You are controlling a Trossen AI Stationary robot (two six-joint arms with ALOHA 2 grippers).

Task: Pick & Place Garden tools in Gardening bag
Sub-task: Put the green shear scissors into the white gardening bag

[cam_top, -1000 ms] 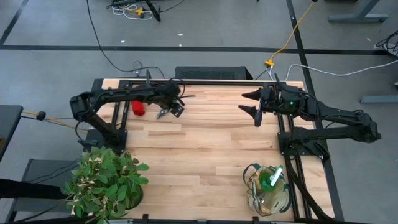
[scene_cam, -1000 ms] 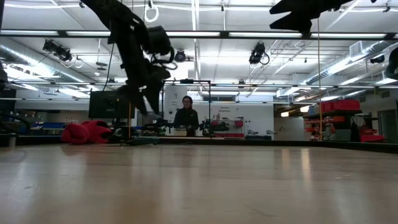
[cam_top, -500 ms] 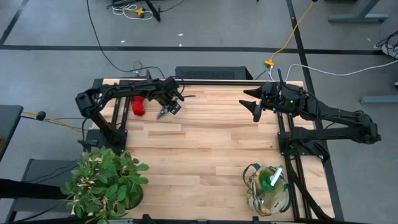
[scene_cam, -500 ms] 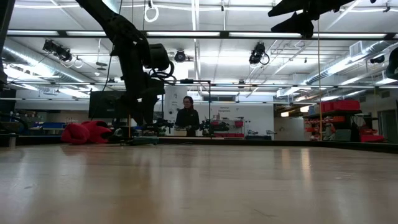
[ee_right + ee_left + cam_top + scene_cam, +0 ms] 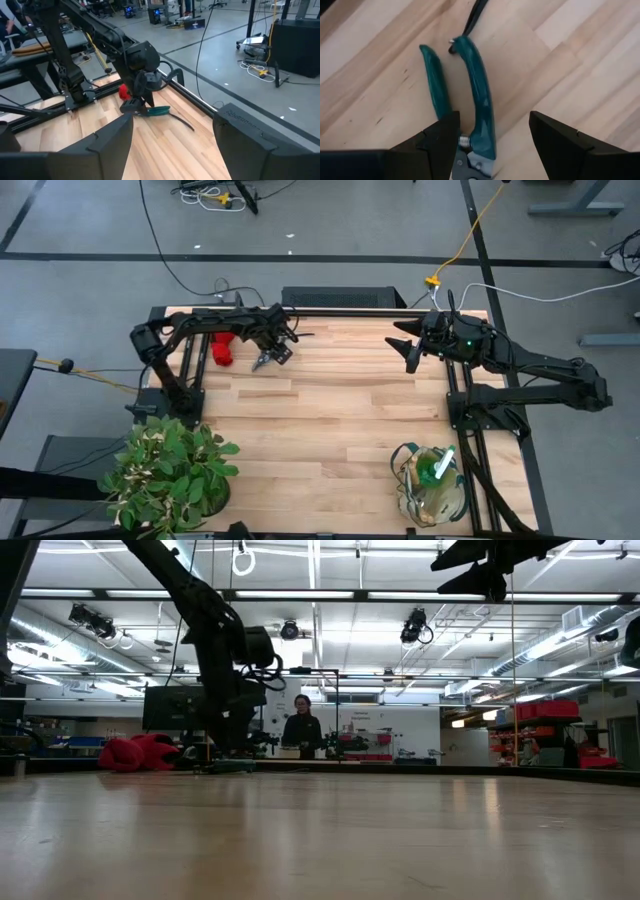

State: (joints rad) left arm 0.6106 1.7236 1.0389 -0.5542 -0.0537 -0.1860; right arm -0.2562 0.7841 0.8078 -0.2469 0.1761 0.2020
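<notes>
**Left arm lined up over the shears; bag partly loaded**

One pair of pruning shears (image 5: 470, 105), green-handled, lies flat on the desk (image 5: 330, 420) near its far edge, handles pointing away from the left gripper (image 5: 492, 137). That gripper's fingers (image 5: 440, 135) are spread, one to each side of the pivot, not visibly touching; nothing is pinched. Just beside it, toward the desk's left edge, sits one red heap, the gloves (image 5: 222, 350); whether one or two I cannot tell.

The gardening bag (image 5: 432, 492) stands at the near right corner, well apart from both. A green-and-white item (image 5: 440, 465) sticks up from it; other contents are unclear.

Judgement: shears and gloves remain to be moved.

The right gripper (image 5: 408, 348) waits above the far right of the desk, fingers spread and empty. One potted plant (image 5: 170, 470) occupies the near left corner.
</notes>
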